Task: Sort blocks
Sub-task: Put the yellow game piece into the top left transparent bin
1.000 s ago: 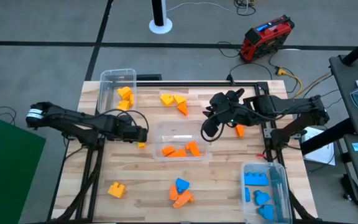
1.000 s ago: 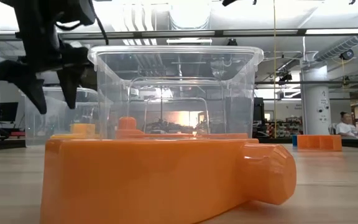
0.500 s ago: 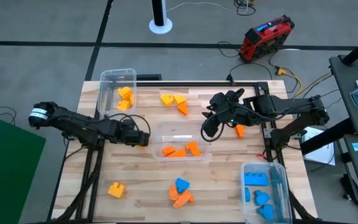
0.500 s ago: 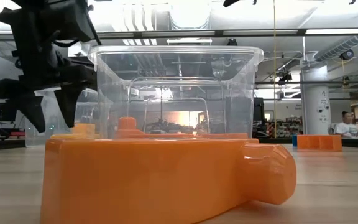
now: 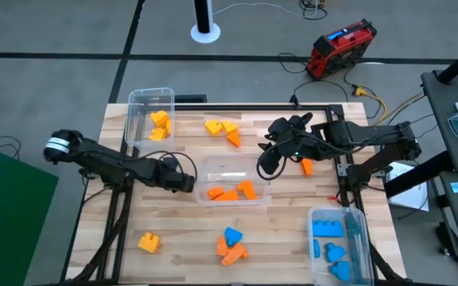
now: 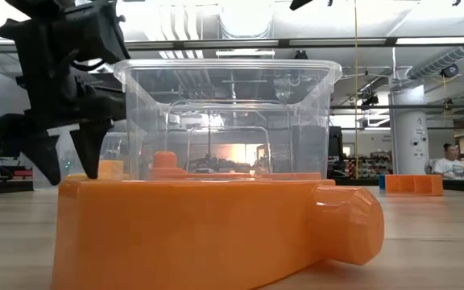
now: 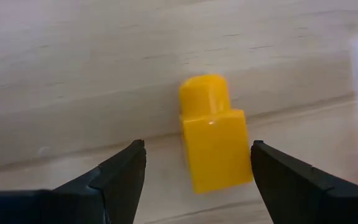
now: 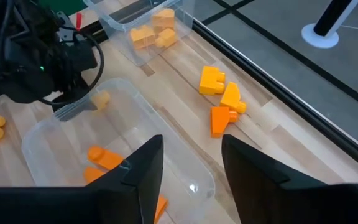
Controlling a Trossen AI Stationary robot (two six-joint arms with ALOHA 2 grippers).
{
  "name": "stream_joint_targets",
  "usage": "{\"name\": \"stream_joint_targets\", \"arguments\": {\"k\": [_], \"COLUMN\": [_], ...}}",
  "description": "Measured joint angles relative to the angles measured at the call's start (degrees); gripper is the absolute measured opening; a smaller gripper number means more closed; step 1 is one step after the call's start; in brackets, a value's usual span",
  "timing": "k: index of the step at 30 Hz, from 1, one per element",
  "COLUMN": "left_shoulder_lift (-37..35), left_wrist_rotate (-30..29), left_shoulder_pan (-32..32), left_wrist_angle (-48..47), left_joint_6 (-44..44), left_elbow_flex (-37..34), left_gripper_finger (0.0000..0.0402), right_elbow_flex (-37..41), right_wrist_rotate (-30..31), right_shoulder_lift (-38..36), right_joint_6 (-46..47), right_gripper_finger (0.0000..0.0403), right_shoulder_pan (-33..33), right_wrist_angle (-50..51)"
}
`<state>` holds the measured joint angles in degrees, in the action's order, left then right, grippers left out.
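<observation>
Left pincer [image 7: 194, 180], spread wide, straddles a yellow block [image 7: 214, 140] beside the middle bin [image 5: 230, 181]; lower squarely, then close. Right pincer [image 8: 188, 162] waits open above that bin.

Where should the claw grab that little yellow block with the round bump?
Probably the square body of the yellow block, squeezing its two flat sides from above. The open left claw already straddles it. The round stud at one end would likely slip.

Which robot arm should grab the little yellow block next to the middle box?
The left one, probably. The left gripper is open with the small yellow block right between its fingers. The right gripper waits on the far side of the middle bin.
</observation>
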<state>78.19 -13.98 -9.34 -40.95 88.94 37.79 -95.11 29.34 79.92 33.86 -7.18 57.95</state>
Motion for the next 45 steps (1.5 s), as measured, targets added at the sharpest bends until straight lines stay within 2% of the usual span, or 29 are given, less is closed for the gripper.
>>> {"name": "stream_joint_targets", "arguments": {"k": [9,16,24,34,37,43,45], "left_shoulder_lift": [2.75,3.82,6.34,6.52,6.52,6.41,6.18], "left_wrist_rotate": [0.02,0.30,1.66,2.26,2.44,3.09,3.50], "left_shoulder_pan": [0.00,0.00,0.00,0.00,0.00,0.02,0.02], "left_wrist_angle": [2.53,2.85,3.80,4.24,4.09,3.21,2.76], "left_joint_6": [-1.87,-2.06,-3.10,-4.03,-4.03,-4.05,-4.62], "left_elbow_flex": [-0.01,-0.01,0.02,0.07,0.07,0.08,0.12], "left_gripper_finger": [0.0255,0.0232,0.0230,0.0228,0.0207,0.0111,0.0099], "right_elbow_flex": [0.00,0.00,0.00,0.00,0.00,0.02,0.02], "right_wrist_rotate": [0.01,0.02,0.04,0.07,0.07,0.13,0.15], "right_shoulder_lift": [0.00,0.03,0.11,0.15,0.17,0.19,0.20], "right_joint_6": [0.00,0.03,0.20,0.07,0.04,0.02,0.01], "right_gripper_finger": [0.0144,0.0153,0.0162,0.0144,0.0141,0.0142,0.0146], "right_shoulder_pan": [0.00,0.00,0.00,0.00,0.00,0.00,0.00], "right_wrist_angle": [0.00,-0.04,-0.20,-0.35,-0.37,-0.39,-0.38]}}
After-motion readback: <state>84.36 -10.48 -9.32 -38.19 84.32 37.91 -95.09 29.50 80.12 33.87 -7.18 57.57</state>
